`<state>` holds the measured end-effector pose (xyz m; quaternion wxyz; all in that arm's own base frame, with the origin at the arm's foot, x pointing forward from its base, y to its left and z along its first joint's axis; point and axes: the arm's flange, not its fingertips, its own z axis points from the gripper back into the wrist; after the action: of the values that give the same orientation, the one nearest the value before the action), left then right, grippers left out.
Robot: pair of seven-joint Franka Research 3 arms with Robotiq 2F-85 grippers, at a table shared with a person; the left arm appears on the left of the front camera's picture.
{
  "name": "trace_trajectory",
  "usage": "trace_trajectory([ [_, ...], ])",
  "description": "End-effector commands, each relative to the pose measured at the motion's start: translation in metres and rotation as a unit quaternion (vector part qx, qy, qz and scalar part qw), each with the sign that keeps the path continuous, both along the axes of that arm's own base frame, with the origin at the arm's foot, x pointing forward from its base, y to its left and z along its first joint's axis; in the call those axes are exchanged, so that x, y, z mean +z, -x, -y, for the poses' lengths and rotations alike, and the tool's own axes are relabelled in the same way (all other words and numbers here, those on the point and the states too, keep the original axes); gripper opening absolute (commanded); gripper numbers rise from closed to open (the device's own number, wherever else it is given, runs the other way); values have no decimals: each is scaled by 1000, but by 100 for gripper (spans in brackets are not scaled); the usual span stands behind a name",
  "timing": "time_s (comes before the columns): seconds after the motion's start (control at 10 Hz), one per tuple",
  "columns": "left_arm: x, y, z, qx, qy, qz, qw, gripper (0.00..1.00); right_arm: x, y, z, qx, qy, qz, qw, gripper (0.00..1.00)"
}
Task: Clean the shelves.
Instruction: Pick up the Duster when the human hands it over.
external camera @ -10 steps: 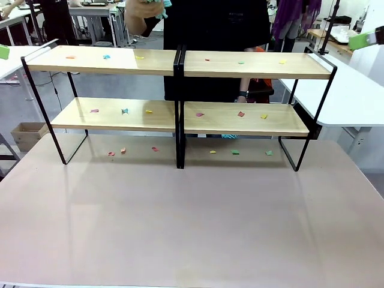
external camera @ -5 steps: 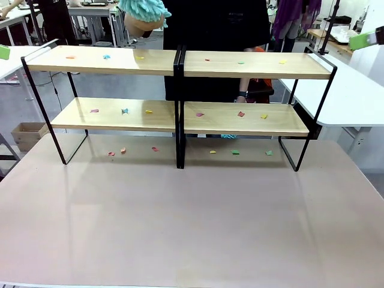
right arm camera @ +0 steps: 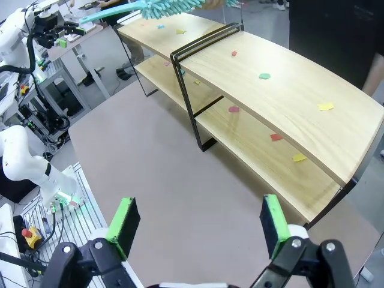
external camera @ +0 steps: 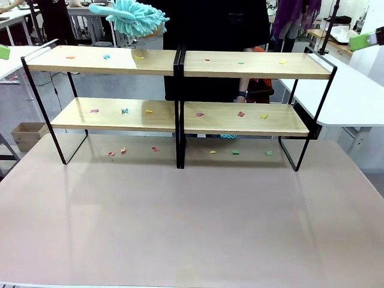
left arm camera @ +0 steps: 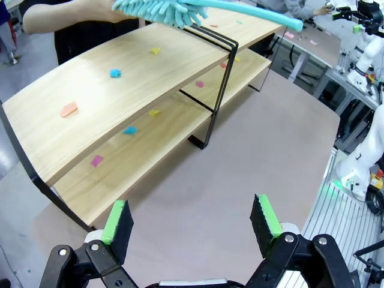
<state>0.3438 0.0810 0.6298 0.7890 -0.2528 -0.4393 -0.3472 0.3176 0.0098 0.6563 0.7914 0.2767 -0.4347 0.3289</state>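
The shelves (external camera: 222,117) stand side by side across the far half of the table (external camera: 192,228). Small coloured paper scraps (external camera: 125,111) lie on both tiers and on the tabletop beneath them. At the upper left of the front view, a person holds a fluffy teal duster (external camera: 137,17) just above the left top board. Our left gripper (left arm camera: 191,217) and right gripper (right arm camera: 200,219) each hover over bare table with jaws spread wide and nothing between them. We judge the person is holding out the duster for our left gripper to take. To sweep well we should work the top tier first, use flat strokes toward an open edge, and ease round the black centre posts. When the duster comes to us, we should take it by the handle, not the head.
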Motion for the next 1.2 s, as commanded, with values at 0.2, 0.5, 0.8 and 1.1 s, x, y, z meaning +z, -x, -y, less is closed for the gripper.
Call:
trace_trajectory([
  [0.2, 2, 0, 2, -7, 6, 6, 1000, 100, 0, 0, -1, 0, -1, 1, 1000, 100],
  [0.5, 0, 0, 0, 0, 0, 0, 1000, 100, 0, 0, -1, 0, -1, 1, 1000, 100],
  [0.8, 70, -60, 32, -131, 115, -191, 966, 100, 0, 0, -1, 0, -1, 1, 1000, 100],
  [1.1, 93, -138, 81, -54, 246, -430, 867, 100, 0, 0, -1, 0, -1, 1, 1000, 100],
])
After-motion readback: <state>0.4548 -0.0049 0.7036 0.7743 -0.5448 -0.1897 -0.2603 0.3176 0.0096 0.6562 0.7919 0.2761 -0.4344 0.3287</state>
